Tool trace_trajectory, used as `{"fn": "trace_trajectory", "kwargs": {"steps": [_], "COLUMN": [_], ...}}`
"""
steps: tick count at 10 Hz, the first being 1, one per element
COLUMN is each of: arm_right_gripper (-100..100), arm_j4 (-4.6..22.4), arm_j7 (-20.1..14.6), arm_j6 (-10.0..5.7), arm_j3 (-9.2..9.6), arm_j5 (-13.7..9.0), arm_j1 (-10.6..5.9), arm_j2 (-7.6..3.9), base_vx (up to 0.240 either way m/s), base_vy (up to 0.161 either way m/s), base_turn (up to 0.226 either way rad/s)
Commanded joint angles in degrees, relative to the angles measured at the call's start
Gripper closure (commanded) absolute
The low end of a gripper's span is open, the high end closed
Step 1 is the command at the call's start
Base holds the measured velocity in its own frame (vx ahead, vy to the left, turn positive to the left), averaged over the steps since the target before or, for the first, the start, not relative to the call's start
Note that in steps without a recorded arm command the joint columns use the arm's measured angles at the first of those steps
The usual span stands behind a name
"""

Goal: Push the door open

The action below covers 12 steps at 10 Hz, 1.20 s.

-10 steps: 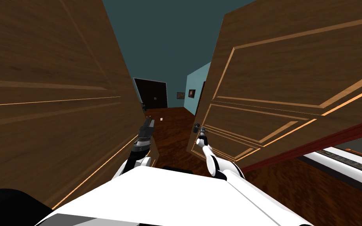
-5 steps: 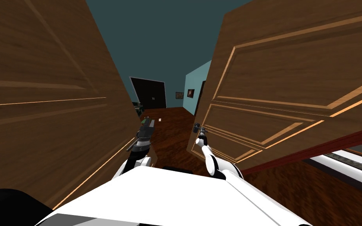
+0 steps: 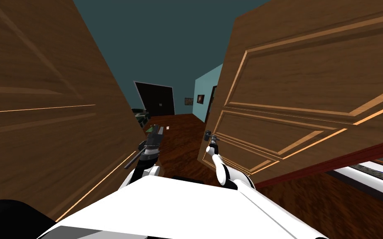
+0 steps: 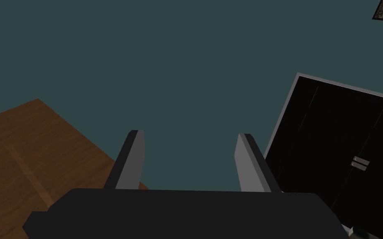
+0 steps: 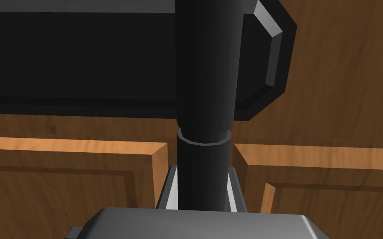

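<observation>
– Two doors. Which one is it?
– It's the big brown panelled wooden door (image 3: 311, 103) on my right. It is partly swung, with its handle edge by the gap in the middle.
– What does the right hand's camera add?
– It shows the dark round bar handle (image 5: 205, 83) up close. The handle's long way runs straight out from the right gripper (image 5: 202, 182) to a dark plate (image 5: 82, 58) on the door. Both grey fingers (image 5: 170, 193) pinch its sides. From the head it's just a tiny dark bit.
– And the other hand?
– The left gripper (image 4: 189, 135) is beside the other brown door (image 3: 41, 103), with its fingers spread wide.
</observation>
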Motion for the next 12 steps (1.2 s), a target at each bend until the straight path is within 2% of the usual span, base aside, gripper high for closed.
{"fn": "trace_trajectory", "kwargs": {"steps": [1,4,6,10,11,12], "arm_right_gripper": [100,100,100,100,100,100], "arm_j4": [1.1,1.5,1.5,2.0,1.4,1.2], "arm_j7": [2.0,4.7,4.7,8.5,8.2,9.4], "arm_j6": [-1.35,-2.24,-2.24,-3.49,-2.95,-3.72], "arm_j3": [-1.79,-3.87,-3.87,-6.77,-6.6,-7.89], "arm_j5": [-0.7,-1.6,-1.6,-2.8,-2.7,-3.4], "arm_j1": [-1.22,-1.77,-1.77,-2.54,-1.7,-1.8], "arm_j2": [-0.14,1.51,1.51,4.54,4.2,2.23], "base_vx": [0.121,0.177,0.066,0.131,0.057,0.105], "base_vy": [0.017,0.027,-0.012,0.033,0.021,-0.007], "base_turn": [-0.088,-0.083,-0.009,-0.073,-0.048,0.018]}}
